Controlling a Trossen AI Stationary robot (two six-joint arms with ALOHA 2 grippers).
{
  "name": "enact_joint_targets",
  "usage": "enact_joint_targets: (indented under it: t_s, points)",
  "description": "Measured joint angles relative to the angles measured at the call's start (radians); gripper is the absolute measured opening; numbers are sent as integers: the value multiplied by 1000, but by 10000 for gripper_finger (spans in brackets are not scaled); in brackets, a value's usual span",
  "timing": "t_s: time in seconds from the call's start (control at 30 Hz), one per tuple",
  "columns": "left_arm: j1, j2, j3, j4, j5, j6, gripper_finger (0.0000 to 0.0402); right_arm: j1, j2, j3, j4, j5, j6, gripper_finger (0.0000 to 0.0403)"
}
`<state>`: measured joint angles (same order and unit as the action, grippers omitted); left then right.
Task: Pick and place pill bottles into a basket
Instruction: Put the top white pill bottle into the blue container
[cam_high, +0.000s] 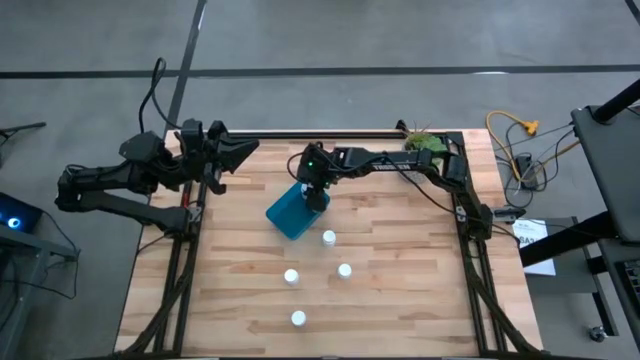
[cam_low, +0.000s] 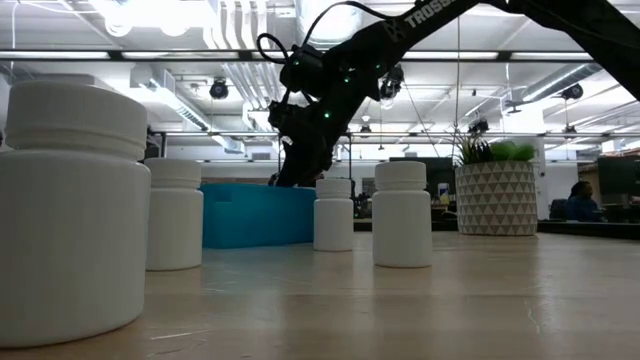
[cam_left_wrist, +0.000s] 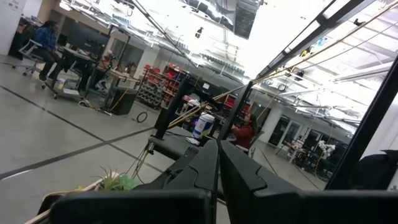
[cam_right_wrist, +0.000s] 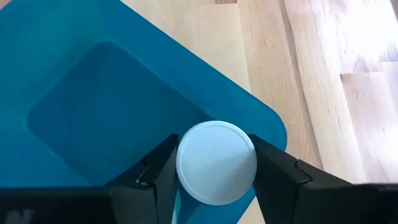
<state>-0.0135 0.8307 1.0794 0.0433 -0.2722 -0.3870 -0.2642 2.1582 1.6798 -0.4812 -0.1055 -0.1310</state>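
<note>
Right gripper (cam_right_wrist: 216, 163) clamped on a pill bottle (cam_right_wrist: 216, 163), white cap squeezed between both fingers (cam_right_wrist: 278, 175), hanging right over the teal basket (cam_high: 291, 211) near one rounded corner. Nothing visible inside the basket from the right wrist view, just blue bottom. Basket sitting tilted on the table (cam_high: 400, 270), around the middle toward the far side.

Four more pill bottles standing upright on the table, out in front of the basket: one (cam_high: 329, 237) just beside it, another (cam_high: 345, 270) a bit further, a third (cam_high: 291, 276) to its left, and the last (cam_high: 298, 318) closest to the near edge. All well apart from each other.

Left gripper (cam_left_wrist: 218, 163) fully closed on nothing, parked up by the far left corner of the table, pointing off into the room. White plant pot (cam_low: 496, 199) sitting in the far right corner.
</note>
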Motion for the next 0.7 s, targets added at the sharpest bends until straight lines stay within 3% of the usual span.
enact_joint_targets:
  t_s: [0.7]
  points:
    - [0, -2, 0, 0, 5, 0, 0, -2, 0, 0, 2, -7, 41, 189]
